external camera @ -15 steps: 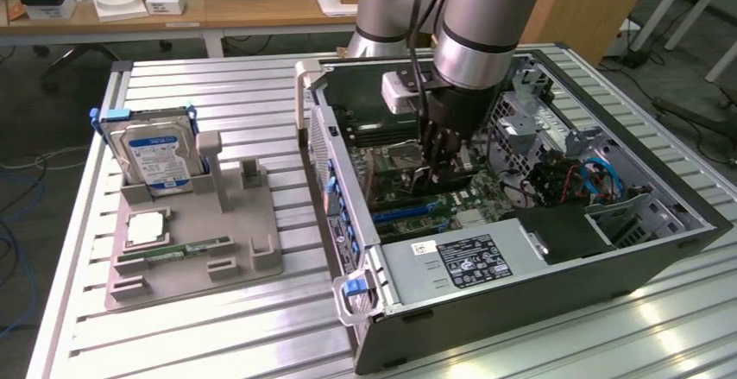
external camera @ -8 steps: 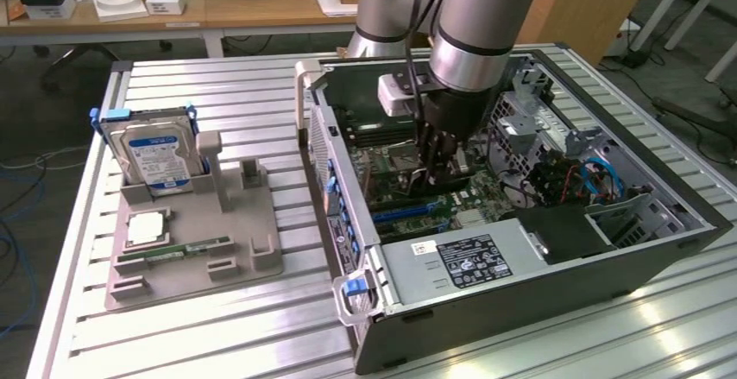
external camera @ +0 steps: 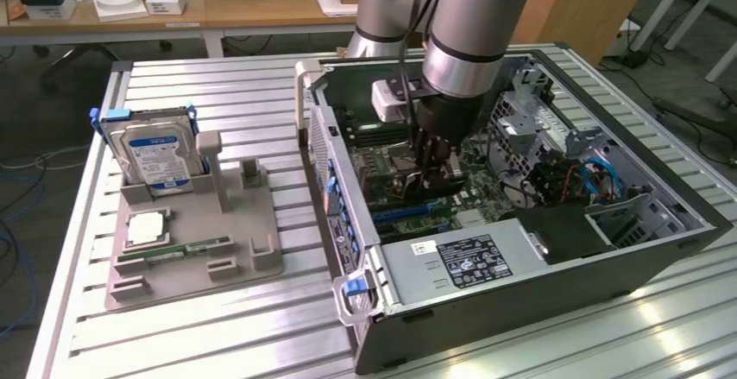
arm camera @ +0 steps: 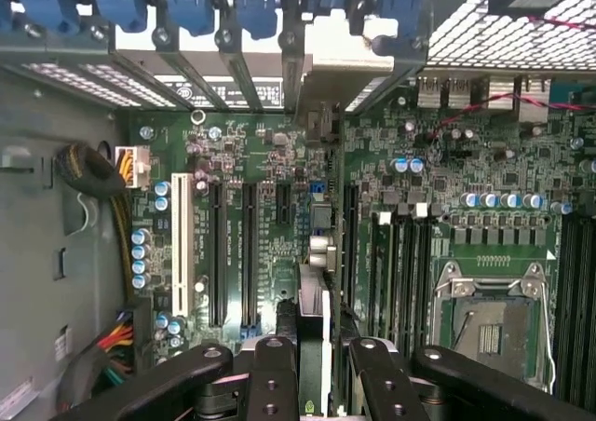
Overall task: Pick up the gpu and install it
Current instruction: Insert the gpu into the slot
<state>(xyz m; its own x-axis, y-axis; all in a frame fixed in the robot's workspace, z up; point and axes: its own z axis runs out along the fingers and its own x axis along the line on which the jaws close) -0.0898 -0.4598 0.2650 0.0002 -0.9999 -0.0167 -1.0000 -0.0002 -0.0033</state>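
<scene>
Deep inside the open black computer case (external camera: 541, 306), the hand (external camera: 443, 165) clamps the thin green-and-black gpu card (arm camera: 315, 323) edge-on over the green motherboard (arm camera: 233, 151), so it wants keeping upright and parallel to the long black slots (arm camera: 250, 253).

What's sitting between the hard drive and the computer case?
Exterior view: the grey holder's upright posts stand between the hard drive and the computer case.
</scene>
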